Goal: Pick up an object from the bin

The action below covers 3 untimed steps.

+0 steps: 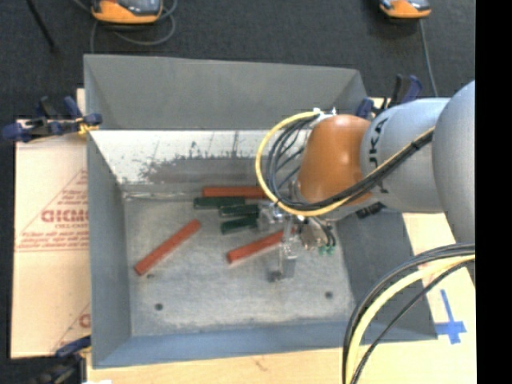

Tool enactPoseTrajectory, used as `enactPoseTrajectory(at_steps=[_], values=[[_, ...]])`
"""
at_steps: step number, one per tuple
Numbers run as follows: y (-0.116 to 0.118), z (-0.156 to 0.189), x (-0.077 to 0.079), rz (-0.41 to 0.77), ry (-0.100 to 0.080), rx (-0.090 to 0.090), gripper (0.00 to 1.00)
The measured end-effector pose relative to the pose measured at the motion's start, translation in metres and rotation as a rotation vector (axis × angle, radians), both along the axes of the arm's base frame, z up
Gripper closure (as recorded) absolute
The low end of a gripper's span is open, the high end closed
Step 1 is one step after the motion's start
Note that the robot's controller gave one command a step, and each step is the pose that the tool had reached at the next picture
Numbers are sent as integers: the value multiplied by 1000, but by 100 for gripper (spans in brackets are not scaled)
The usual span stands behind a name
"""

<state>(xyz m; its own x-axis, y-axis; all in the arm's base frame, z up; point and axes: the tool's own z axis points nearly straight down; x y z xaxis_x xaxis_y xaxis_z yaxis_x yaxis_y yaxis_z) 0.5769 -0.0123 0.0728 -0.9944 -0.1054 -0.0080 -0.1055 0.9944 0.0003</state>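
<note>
The grey metal bin [108, 238] fills the middle of the frame, and the arm comes in from the right, its orange cover [332, 162] and looped cables [272, 166] sitting over the bin's right half. Below the cover the gripper [278, 269] points down at the bin floor, right of centre and a little toward the lower edge. Whether it is open or closed I cannot tell, since its tip is a small grey shape against the grey floor. Nothing can be seen held in it. The thing nearest to it is the middle red stick [252, 250], which lies slanted with its right end higher. That end runs up under the gripper's body, while the tip stands just below it. Whether the two touch is unclear. Further left lies the left red stick [168, 246] on a similar slant, well apart from the gripper. Toward the bin's upper wall the back red stick [232, 191] lies nearly level, and just under it a few dark green sticks [240, 225] lie close together, their right ends hidden by the arm.
</note>
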Motion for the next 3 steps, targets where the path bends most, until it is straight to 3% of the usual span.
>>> enactPoseTrajectory(at_steps=[1,3], values=[[0,0,0,1,0,-1,100],[-3,41,3,0,-1,-3,100]])
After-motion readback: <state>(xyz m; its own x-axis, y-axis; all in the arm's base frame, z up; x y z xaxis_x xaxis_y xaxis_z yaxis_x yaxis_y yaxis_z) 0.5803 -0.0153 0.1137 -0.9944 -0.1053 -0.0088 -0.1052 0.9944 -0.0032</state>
